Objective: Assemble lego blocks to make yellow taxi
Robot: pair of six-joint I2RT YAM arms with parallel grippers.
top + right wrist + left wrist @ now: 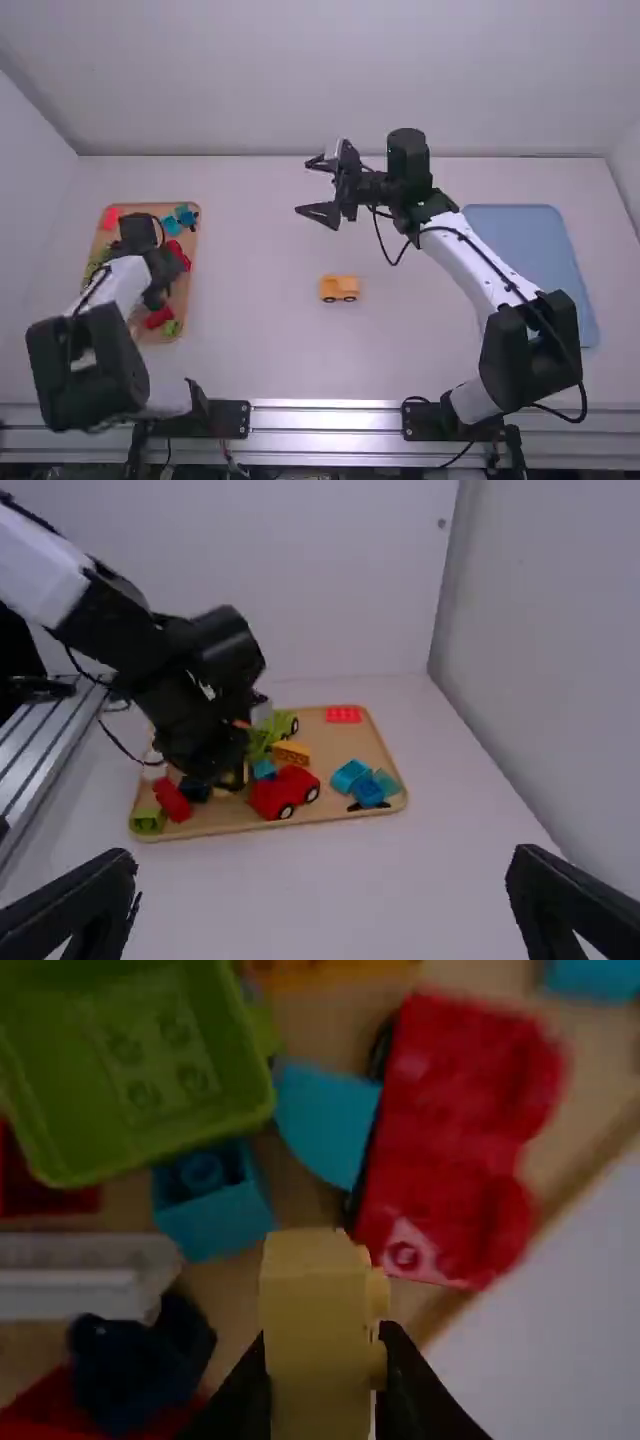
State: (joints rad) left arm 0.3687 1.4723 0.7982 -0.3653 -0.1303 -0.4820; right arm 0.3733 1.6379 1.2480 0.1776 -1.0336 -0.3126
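The left gripper (160, 275) appears over the wooden tray (187, 288) in the high view; the left wrist view reveals its fingers closed on a yellow block (318, 1345), studs facing sideways. Near that block lie a red car (455, 1135) and a green piece (140, 1070). The right gripper (314, 190) is wide open above the desk (260, 340). The high view adds the yellow vehicle (340, 287) on the desk between the arms, dark wheels toward the bases, and the blue tray (530, 250) beyond the right arm.
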